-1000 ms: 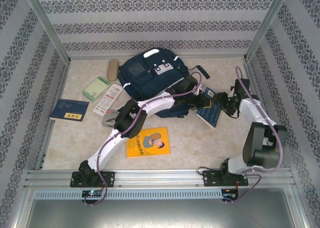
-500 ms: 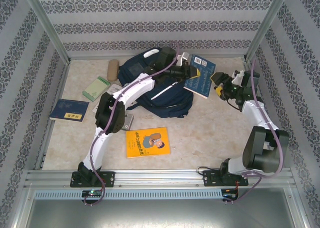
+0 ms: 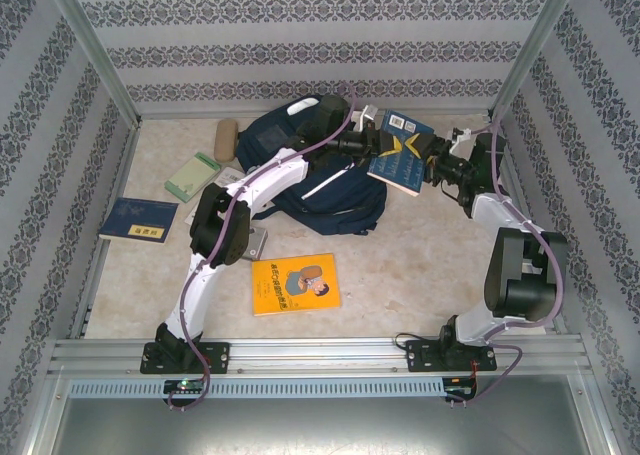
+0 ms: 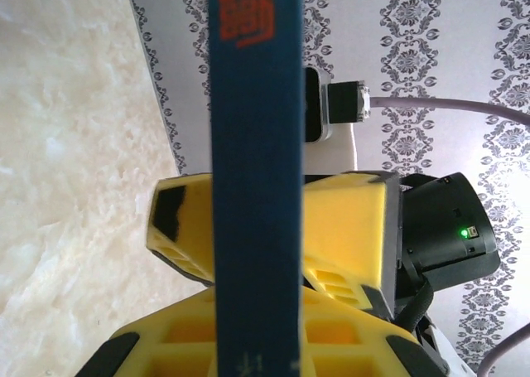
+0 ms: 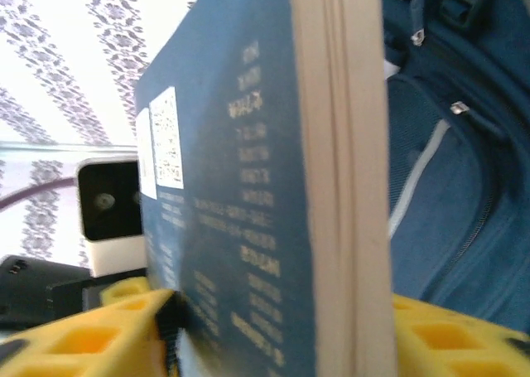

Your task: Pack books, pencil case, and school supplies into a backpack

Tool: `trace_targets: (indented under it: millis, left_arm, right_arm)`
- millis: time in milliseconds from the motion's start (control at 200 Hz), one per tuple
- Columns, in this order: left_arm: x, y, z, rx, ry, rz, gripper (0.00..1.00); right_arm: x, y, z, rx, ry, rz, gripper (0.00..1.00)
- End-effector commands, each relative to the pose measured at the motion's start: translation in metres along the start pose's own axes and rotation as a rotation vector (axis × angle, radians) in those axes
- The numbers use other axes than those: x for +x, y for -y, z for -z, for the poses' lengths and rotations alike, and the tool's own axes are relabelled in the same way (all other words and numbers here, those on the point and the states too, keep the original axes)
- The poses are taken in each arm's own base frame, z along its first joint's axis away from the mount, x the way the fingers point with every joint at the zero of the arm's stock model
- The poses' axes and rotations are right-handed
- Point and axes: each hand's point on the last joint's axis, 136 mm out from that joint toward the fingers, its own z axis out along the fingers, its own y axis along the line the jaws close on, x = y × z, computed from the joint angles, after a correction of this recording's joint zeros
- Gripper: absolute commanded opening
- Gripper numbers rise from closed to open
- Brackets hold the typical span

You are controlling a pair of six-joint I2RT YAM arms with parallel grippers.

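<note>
1. Top view: one backpack (image 3: 335,200) lies at the back of the surface (image 3: 400,265). I count three books. A blue book (image 3: 402,160) is held just right of the backpack, an orange book (image 3: 295,283) lies near the front, and a navy book (image 3: 138,220) lies far left. One green pad (image 3: 192,177) and one tan case (image 3: 227,135) lie left of the backpack. My left gripper (image 3: 378,147) is on the blue book's left edge and my right gripper (image 3: 432,163) is at its right edge.
2. Left wrist: one book. My left gripper is nearly closed, clamped on the blue book's edge. My right gripper's yellow fingers (image 4: 348,228) flank the book further along.
3. Right wrist: one book, with the backpack behind it. My right gripper is part open and straddles the blue book. I cannot tell if it grips.
</note>
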Motion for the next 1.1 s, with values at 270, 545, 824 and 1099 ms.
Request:
trace_targets:
  millis: [270,545,824,1099]
  left_arm:
    - [-0.008,-0.017,0.034,-0.172,0.015,-0.119,0.36]
    - [-0.013,-0.099,0.094,-0.695,-0.002,-0.317,0.49]
    - [-0.015,-0.143,0.109,-0.926,-0.062,-0.478,0.52]
    - [0.002,-0.155,0.089,-1.012,-0.144,-0.606,0.56]
  right_arm:
    - [-0.004,-0.010,0.011,-0.033,0.024,0.027,0.00]
    - [0.000,0.015,0.018,0.060,0.069,0.032,0.00]
    - [0.000,0.038,0.026,0.166,0.122,0.022,0.00]
    - [0.008,0.058,0.032,0.207,0.132,-0.018,0.00]
